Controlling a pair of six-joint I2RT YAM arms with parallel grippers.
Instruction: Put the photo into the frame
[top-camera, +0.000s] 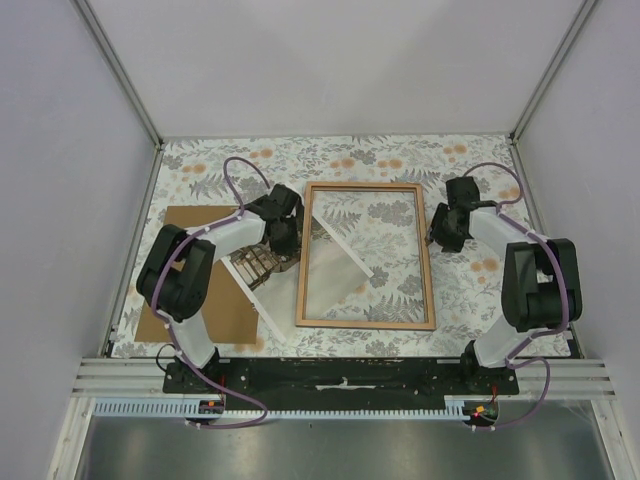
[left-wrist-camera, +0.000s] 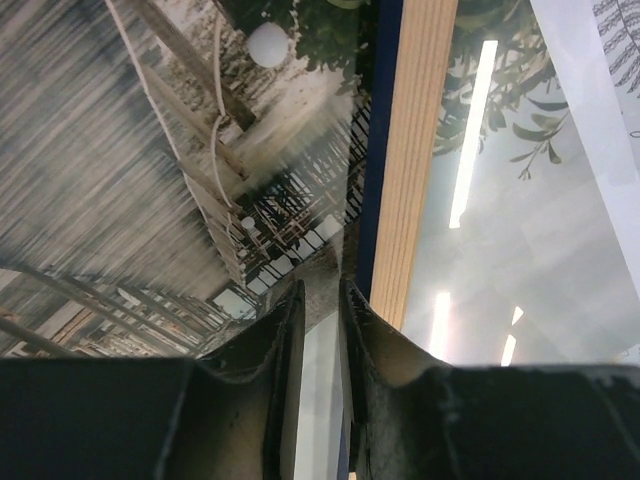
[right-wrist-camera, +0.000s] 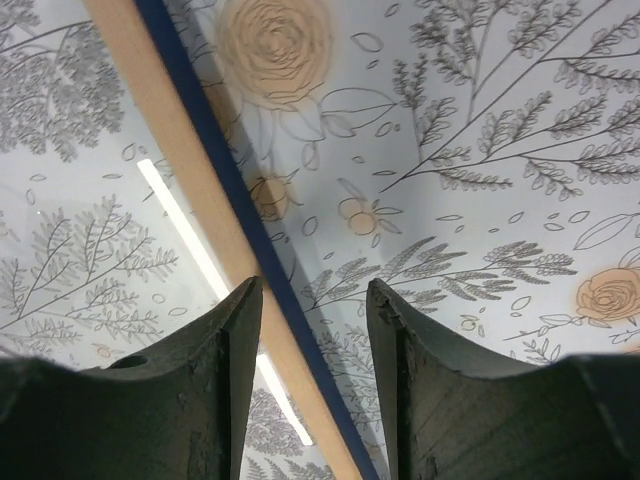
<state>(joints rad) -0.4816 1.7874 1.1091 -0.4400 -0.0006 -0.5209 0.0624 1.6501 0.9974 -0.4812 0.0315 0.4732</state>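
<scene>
Top external view: the frame (top-camera: 368, 252) lies flat on the floral tablecloth (top-camera: 470, 165), light wood side up. The photo (top-camera: 252, 266) is partly left of the frame, printed side up, with the rest reaching into the opening past the frame's left rail. There the left gripper (top-camera: 285, 240) has its near-closed fingers over the photo. A brown backing panel (top-camera: 195, 295) lies further left. The right gripper (top-camera: 438, 232) hangs over the frame's right rail, fingers spread and holding nothing.

Photo (top-camera: 255, 266) partly hidden beneath left arm (top-camera: 215, 240); blurred close-up.
</scene>
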